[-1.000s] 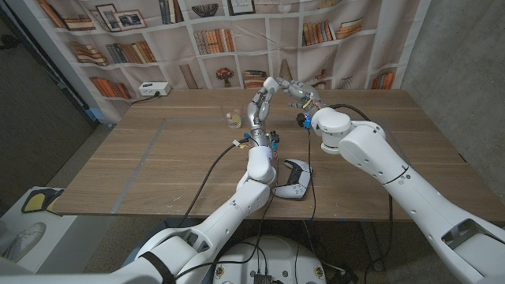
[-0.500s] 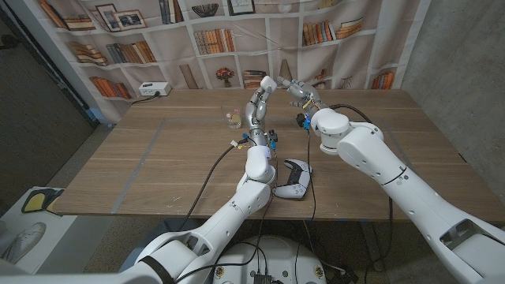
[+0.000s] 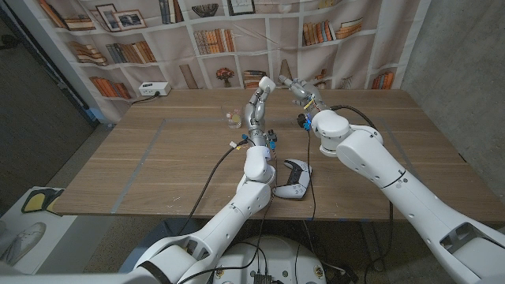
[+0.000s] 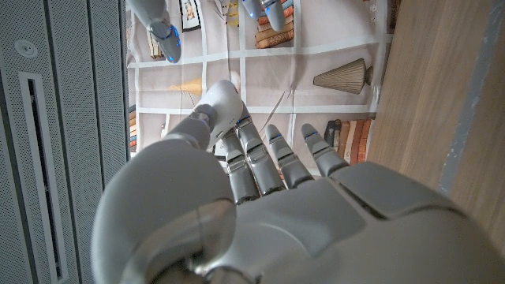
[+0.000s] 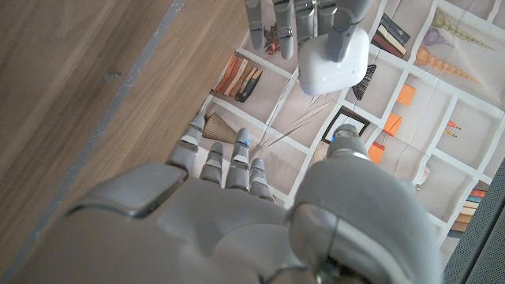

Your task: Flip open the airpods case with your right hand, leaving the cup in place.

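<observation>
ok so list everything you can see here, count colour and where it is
white rounded airpods case: one, white, held up in the left hand's fingertips above the table's far middle
small clear glass cup: one, clear, on the table's far side, left of the raised hands
white and black game controller: one, near edge, beside the left forearm
white power strip: one, far left corner
wooden table: one, brown
bookshelf-print backdrop: one, behind the table
left hand: one, white and grey, raised, holding the case
right hand: one, white and grey, raised just right of the case, fingers apart, holding nothing
</observation>
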Robot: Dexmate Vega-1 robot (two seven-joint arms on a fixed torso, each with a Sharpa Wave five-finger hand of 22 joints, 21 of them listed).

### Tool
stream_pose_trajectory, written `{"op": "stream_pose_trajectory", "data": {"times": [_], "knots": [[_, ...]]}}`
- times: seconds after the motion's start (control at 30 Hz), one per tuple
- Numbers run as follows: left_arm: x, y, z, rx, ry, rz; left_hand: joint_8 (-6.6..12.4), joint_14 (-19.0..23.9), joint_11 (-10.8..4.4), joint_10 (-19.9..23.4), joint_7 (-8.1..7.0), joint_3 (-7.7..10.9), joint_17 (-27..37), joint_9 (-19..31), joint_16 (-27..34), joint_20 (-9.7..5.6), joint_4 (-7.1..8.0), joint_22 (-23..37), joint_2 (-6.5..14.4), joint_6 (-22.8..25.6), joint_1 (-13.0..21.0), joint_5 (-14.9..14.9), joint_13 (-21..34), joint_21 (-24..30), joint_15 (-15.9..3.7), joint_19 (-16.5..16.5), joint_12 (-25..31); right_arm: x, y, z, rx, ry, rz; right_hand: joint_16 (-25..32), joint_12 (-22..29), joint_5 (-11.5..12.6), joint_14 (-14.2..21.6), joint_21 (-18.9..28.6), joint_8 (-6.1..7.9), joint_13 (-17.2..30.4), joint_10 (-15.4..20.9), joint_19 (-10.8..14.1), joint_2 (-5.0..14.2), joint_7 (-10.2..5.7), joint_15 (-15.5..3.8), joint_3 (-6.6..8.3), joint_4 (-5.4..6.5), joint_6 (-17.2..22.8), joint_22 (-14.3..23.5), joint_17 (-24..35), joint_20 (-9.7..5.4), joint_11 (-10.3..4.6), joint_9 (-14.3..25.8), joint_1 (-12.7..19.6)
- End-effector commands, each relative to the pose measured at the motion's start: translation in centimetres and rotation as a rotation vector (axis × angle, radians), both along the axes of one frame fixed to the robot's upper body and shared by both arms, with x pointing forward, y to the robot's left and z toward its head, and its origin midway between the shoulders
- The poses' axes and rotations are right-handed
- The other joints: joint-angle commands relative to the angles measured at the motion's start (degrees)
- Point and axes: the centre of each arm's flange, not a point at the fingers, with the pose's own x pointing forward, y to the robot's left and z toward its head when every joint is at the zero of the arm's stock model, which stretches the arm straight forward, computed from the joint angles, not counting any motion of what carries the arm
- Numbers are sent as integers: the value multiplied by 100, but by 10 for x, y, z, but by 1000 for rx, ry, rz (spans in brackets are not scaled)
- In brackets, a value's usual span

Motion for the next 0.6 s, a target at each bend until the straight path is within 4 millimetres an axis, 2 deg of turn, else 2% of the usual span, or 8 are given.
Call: {"op": "stream_pose_trajectory", "data": {"times": [0.03,0.37,0.4,0.47,0.5,0.6], "knots": [[-2,2,-1,-45,21,-82,-1,50,-228,274,-314,22,3,31,-16,7,-35,35,34,383,29,33,143,49,-113,26,-8,-5,-5,1,-4,-34,-18,45,19,4,-10,-11,25,12,19,-44,10,13,-36,-9,-9,31,16,16,13,-16,16,-37],[-10,7,0,-81,25,-141,-24,92,-214,274,-301,13,0,34,-20,11,-45,36,47,378,19,30,149,49,-102,31,-31,-10,-12,1,-12,-85,-22,61,16,7,6,-5,20,-2,-9,-93,1,-5,-65,-14,-23,13,16,11,11,-53,16,-44],[-9,6,-1,-94,29,-174,-28,95,-183,269,-298,13,-2,35,-24,10,-48,36,47,379,18,30,150,53,-102,42,-36,-11,-12,2,-21,-91,-34,65,27,8,11,-3,22,-5,14,-104,-2,-11,-64,-15,-27,14,16,10,11,-72,16,-43],[-8,4,-2,-104,37,-202,-46,107,-171,272,-261,21,-8,37,-39,-108,-58,34,53,367,17,34,158,65,-107,82,-47,-11,-11,3,-27,-96,-38,81,63,11,35,3,26,-14,95,-137,-9,-15,-93,-17,-41,19,17,6,10,-128,16,-43],[-7,1,-4,-147,59,-290,-48,109,-164,272,-245,27,-11,37,-44,-119,-66,33,57,368,24,36,160,69,-117,92,-50,-13,-9,5,-39,-107,-43,83,70,11,36,5,30,-15,110,-142,-10,-15,-94,-17,-44,28,18,5,9,-122,16,-42],[-8,-1,-7,-162,75,-341,-40,131,-150,288,-206,37,-13,39,-48,-97,-96,31,67,414,52,41,166,71,-138,104,-54,-16,-7,7,-57,-120,-62,83,72,13,32,8,38,-18,116,-152,-11,-21,-99,-17,-50,45,19,3,9,-134,16,-40]]}}
